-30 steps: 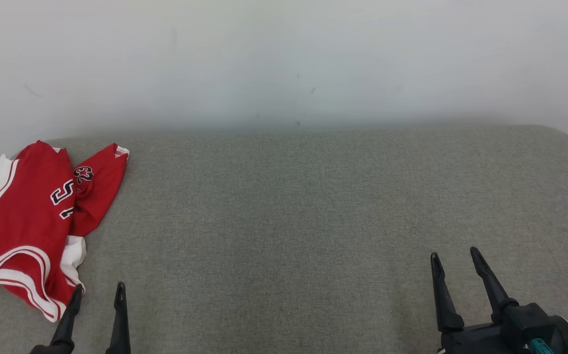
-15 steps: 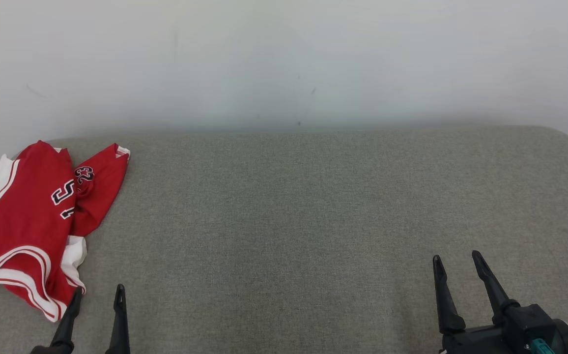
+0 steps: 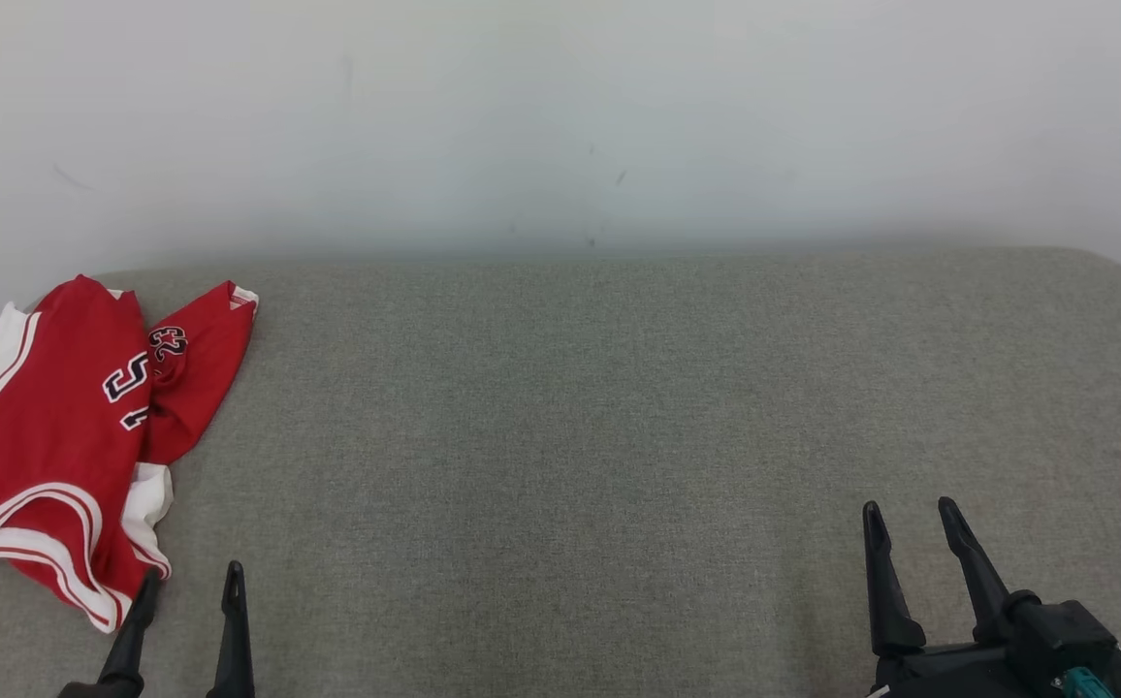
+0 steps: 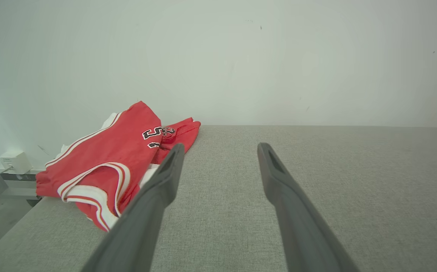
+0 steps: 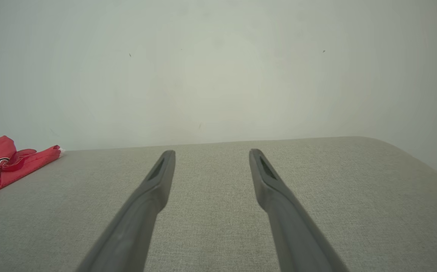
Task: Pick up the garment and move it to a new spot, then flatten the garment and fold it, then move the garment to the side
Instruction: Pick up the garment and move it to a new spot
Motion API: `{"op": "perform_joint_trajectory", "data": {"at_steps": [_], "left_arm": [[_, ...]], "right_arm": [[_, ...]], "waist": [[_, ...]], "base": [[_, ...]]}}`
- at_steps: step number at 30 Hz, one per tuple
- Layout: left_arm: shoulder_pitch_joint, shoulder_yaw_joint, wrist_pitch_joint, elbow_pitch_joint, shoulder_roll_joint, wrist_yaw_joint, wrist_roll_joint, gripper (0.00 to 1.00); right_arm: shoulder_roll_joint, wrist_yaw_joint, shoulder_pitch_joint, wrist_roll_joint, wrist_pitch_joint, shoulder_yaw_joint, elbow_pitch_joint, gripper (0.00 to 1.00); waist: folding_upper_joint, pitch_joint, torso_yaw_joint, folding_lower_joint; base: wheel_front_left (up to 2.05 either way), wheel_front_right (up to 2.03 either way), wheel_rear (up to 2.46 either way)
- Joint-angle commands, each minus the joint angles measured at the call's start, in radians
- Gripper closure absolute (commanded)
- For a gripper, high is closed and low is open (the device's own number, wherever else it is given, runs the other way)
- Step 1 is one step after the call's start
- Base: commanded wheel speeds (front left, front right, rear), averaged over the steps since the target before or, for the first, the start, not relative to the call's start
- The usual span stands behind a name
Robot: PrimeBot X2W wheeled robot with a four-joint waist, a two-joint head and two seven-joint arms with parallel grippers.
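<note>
- The garment, a red jersey with white trim and dark numerals, lies rumpled at the far left of the surface, close to the back edge by the wall.
- It is partly doubled over. One red flap with a small round mark points toward the wall, and a white-banded hem faces the robot.
- In the head view its left part runs out of the picture. The left wrist view shows it lying right at the surface's left edge.
- The left claw sits at the lower left of the head view, its fingers spread, with bare grey fabric between them and nothing pinched.
- Its left fingertip is just beside the garment's near white-trimmed corner. Whether it touches the cloth cannot be told.
- In the left wrist view the fingers point toward the wall. The garment lies to their left, and the left finger crosses in front of its hem.
- The right claw is at the lower right, well apart from the garment, fingers spread and empty.
- In the right wrist view the garment is a red patch at the left edge, and bare surface lies between the fingers.
- The surface is grey woven fabric, rounded at its far right corner.
- A small white box sits by the wall beyond the surface's left edge.
</note>
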Motion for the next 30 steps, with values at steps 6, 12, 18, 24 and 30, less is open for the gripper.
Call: {"op": "perform_joint_trajectory", "data": {"at_steps": [6, 12, 18, 24, 30], "left_arm": [[0.008, 0.001, -0.004, 0.004, 0.008, 0.008, -0.005, 0.00], [0.009, -0.002, -0.004, 0.005, 0.009, 0.008, -0.007, 0.00], [0.010, -0.006, -0.004, 0.007, 0.011, 0.014, -0.009, 0.00], [0.001, -0.010, -0.003, 0.016, 0.015, 0.017, -0.013, 0.00], [-0.002, -0.010, -0.002, 0.021, 0.021, 0.025, -0.015, 0.00]], "right_arm": [[-0.003, 0.003, -0.006, 0.032, -0.001, 0.004, 0.009, 0.00], [-0.003, 0.003, -0.006, 0.051, -0.001, 0.010, 0.020, 0.00], [-0.003, 0.003, -0.006, 0.058, -0.001, 0.013, 0.025, 0.00], [-0.003, 0.003, -0.002, 0.060, -0.001, 0.010, 0.029, 0.00], [-0.003, 0.003, 0.009, 0.068, -0.001, 0.013, 0.036, 0.00]], "waist": [[0.0000, -0.001, 0.000, 0.0000], [0.0000, -0.001, 0.000, 0.0000], [0.0000, -0.001, 0.001, 0.0000], [0.0000, -0.001, 0.022, 0.0000], [0.0000, 0.000, 0.081, 0.0000]], "base": [[0.00, 0.00, 0.00], [0.00, 0.00, 0.00], [0.00, 0.00, 0.00], [0.00, 0.00, 0.00], [0.00, 0.00, 0.00]]}}
